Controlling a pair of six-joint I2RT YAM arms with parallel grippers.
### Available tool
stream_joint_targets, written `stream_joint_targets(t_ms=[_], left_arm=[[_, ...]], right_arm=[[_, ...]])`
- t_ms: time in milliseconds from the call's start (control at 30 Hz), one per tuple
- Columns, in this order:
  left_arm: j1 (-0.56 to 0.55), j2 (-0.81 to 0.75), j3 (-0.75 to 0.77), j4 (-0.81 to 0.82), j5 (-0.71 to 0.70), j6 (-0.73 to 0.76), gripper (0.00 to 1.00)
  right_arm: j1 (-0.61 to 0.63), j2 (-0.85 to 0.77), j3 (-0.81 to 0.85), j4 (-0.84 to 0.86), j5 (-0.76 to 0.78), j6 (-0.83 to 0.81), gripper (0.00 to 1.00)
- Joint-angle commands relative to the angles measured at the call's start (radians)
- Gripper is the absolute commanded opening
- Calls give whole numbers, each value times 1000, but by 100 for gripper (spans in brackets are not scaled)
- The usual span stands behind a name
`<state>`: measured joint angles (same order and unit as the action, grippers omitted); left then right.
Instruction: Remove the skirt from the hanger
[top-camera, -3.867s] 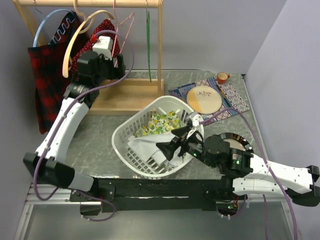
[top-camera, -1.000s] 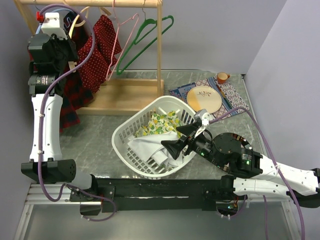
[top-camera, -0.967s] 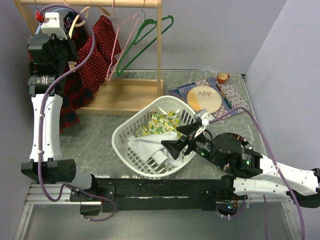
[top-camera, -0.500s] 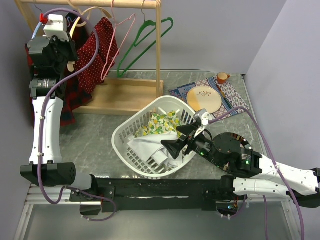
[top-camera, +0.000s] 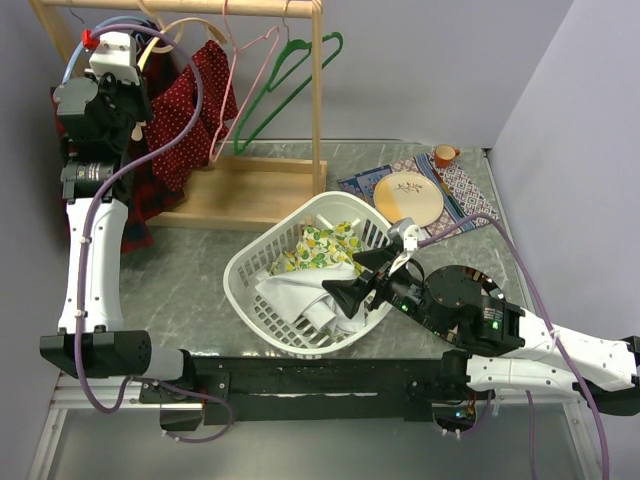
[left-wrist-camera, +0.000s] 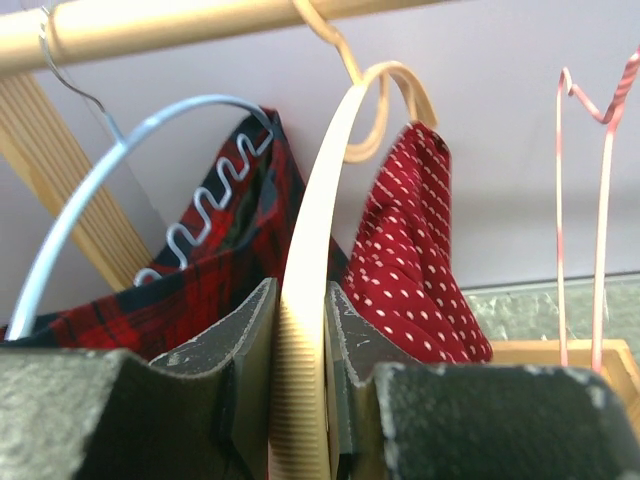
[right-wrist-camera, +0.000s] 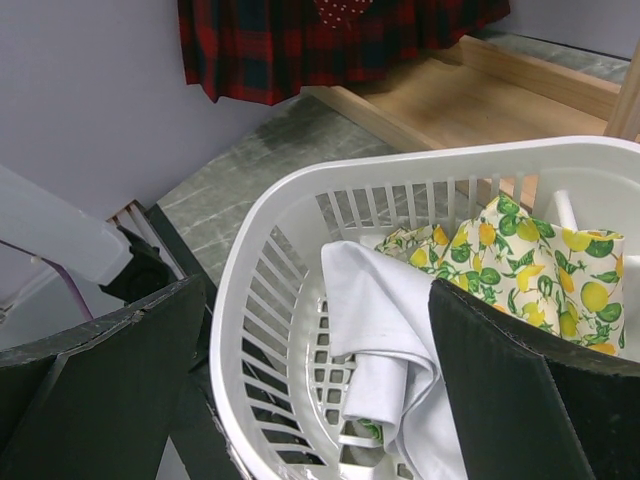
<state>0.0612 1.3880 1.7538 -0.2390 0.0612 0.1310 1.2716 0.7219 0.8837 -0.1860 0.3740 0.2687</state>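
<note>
A red white-dotted skirt (left-wrist-camera: 415, 250) hangs on a cream hanger (left-wrist-camera: 320, 200) hooked over the wooden rail (left-wrist-camera: 150, 25). My left gripper (left-wrist-camera: 300, 300) is shut on that hanger's arm, high at the left end of the rack (top-camera: 135, 100). Behind it a red plaid skirt (left-wrist-camera: 220, 260) hangs from a blue wire hanger (left-wrist-camera: 110, 190). From above, the dotted skirt (top-camera: 195, 110) drapes right of my left wrist and the plaid skirt (top-camera: 140, 215) falls below it. My right gripper (top-camera: 352, 280) stands open over the white basket (right-wrist-camera: 300, 190), holding nothing.
An empty pink hanger (top-camera: 240, 90) and green hanger (top-camera: 290, 75) hang right of the skirts. The rack's wooden base (top-camera: 250, 190) lies behind the basket (top-camera: 250, 270), which holds a white cloth (right-wrist-camera: 380, 310) and lemon-print fabric (right-wrist-camera: 520, 250). A plate (top-camera: 408, 198) and cup (top-camera: 444, 154) sit far right.
My left gripper has moved left and up and closed on the cream hanger, and the dotted skirt swung with it. The pink and green hangers have shifted a little. The right arm has not moved.
</note>
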Motion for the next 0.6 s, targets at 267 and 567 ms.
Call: stream_joint_targets(t_ms=[267, 567], left_arm=[[-35, -35, 56, 305, 5, 68, 1], [-34, -133, -103, 215, 35, 1, 72]], right_arm=[[-2, -13, 41, 37, 8, 1, 99], [-3, -16, 32, 40, -4, 10, 99]])
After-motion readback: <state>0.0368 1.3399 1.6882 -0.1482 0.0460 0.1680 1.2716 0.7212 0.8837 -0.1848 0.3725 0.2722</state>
